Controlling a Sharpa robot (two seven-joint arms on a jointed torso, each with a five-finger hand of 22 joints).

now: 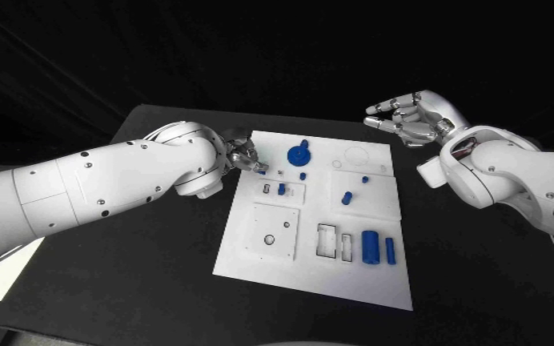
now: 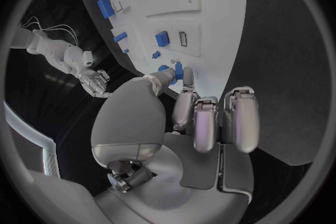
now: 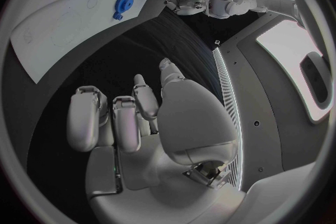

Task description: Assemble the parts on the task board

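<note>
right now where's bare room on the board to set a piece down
Free: the near left corner of the white board, below its round-holed panel. Crowded: the far left by the left robot hand and blue gear.

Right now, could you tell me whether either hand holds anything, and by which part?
The left hand pinches a small blue part by its end at the task board; the right hand holds nothing.

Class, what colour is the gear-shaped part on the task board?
Blue; the gear-shaped part shows best in the right wrist view.
</note>
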